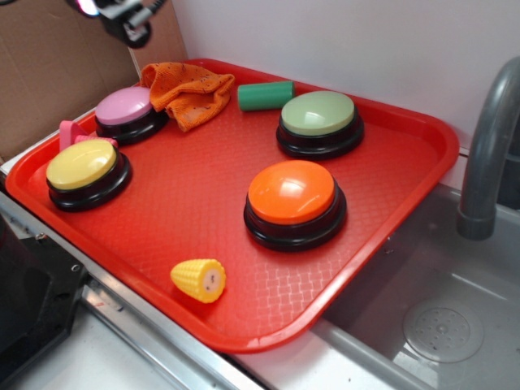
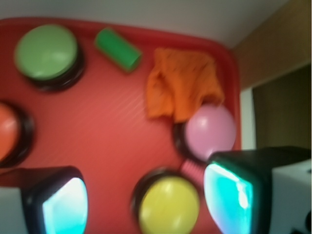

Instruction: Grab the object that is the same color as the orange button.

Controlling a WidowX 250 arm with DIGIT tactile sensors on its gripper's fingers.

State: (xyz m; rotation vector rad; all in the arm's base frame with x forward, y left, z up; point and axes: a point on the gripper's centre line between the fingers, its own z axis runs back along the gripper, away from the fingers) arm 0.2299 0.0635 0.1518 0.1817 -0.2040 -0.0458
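Note:
The small orange cloth (image 1: 190,93) lies crumpled at the tray's far left corner, next to the pink button (image 1: 128,110); in the wrist view the cloth (image 2: 183,87) sits just above the pink button (image 2: 210,130). The orange button (image 1: 292,195) stands mid-tray, and its edge shows at the left of the wrist view (image 2: 7,131). My gripper (image 1: 130,20) hangs high above the tray's far left corner; only its tip shows. In the wrist view the gripper (image 2: 146,200) is open and empty, with the yellow button (image 2: 168,204) seen between its fingers far below.
On the red tray (image 1: 398,187) also stand a yellow button (image 1: 84,168), a green button (image 1: 318,118), a green cylinder (image 1: 266,94), a toy corn (image 1: 199,279) and a pink piece (image 1: 71,134). A sink (image 1: 439,325) with grey faucet (image 1: 487,146) lies right. Cardboard (image 1: 49,65) stands behind.

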